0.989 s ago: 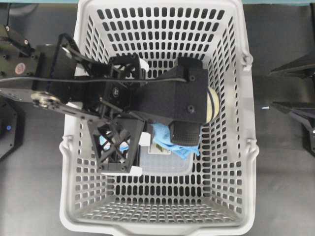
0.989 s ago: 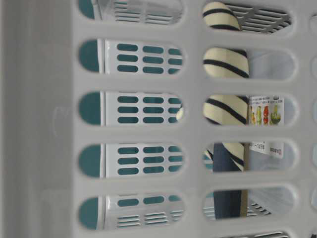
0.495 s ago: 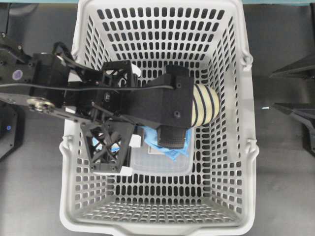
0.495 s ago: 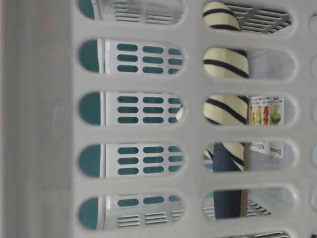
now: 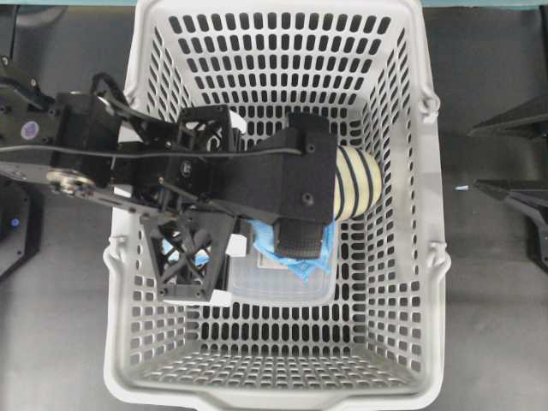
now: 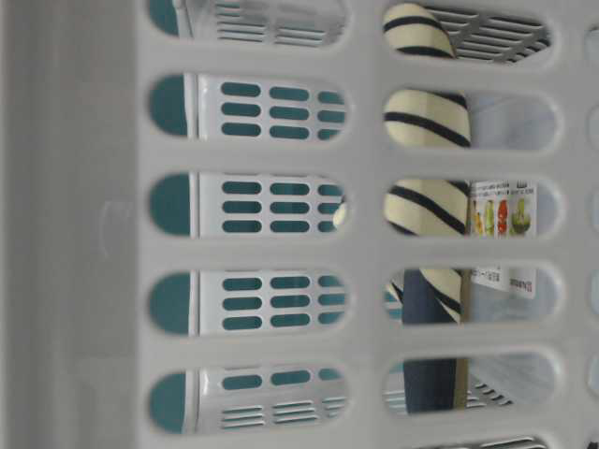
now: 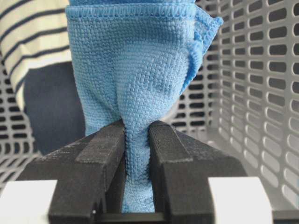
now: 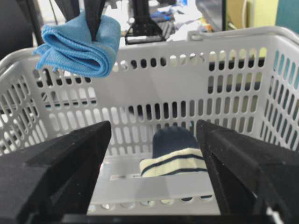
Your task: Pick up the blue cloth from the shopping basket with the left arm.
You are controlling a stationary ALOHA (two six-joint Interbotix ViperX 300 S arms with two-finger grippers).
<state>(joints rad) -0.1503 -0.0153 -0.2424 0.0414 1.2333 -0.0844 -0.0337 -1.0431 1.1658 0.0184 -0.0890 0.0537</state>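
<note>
My left gripper (image 7: 137, 137) is shut on the blue cloth (image 7: 135, 70), pinching a fold between its black jaws. In the right wrist view the blue cloth (image 8: 77, 44) hangs folded from that gripper (image 8: 86, 21), level with the rim of the shopping basket (image 8: 154, 74). From overhead, the left arm reaches over the shopping basket (image 5: 419, 214), and the blue cloth (image 5: 270, 240) shows under the left gripper (image 5: 301, 244). My right gripper (image 8: 154, 156) stands open outside the basket, at the right edge of the overhead view (image 5: 514, 158).
A cream-and-navy striped bundle (image 5: 358, 184) lies on the basket floor, and it shows through the wall slots (image 6: 426, 117). A clear plastic container (image 5: 287, 287) with a printed label (image 6: 503, 210) lies under the cloth. The left gripper is above the basket's rim.
Over the last second the left arm drew back leftward with the blue cloth, uncovering more of the striped bundle. In the last half second it barely moved. The right gripper stayed still.
</note>
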